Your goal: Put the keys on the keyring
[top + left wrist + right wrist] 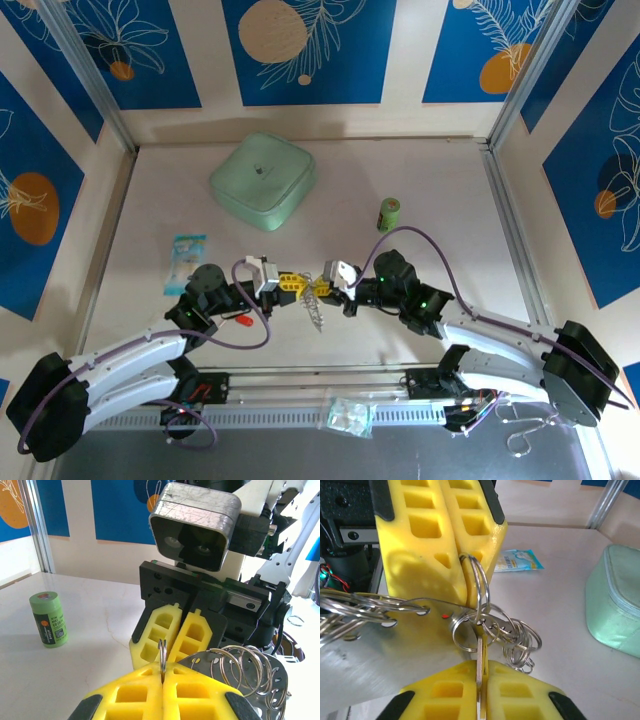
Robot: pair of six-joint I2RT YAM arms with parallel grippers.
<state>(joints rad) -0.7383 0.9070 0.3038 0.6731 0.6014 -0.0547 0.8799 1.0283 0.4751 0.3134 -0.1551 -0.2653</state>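
Top view, left to right.
- Packet (187, 262) lies at 9 o'clock of the grippers, near the left rail, print too small to read.
- Small red thing (240, 320) beside the left arm, too small to name.
- Pale green case (262, 180) at 11 o'clock, well apart; cut off by the frame edge in the right wrist view.

Left gripper (162, 671): fingers together, clamped on the keyring (162, 652), seen edge-on mid-table, lifted between the two grippers.

Right gripper (480, 667): fingers pressed tight on a thin metal piece (479, 690). Ring or key? Cannot tell; only its edge shows.

Hanging there:
- bunch of rings (517, 642), tangled, count unclear;
- flat metal plate (375, 607) with holes, cut off at 9 o'clock.

Green roll (389, 214) stands upright at 1 o'clock, apart. Table (450, 200) bare from 2 to 4 o'clock up to the right rail.
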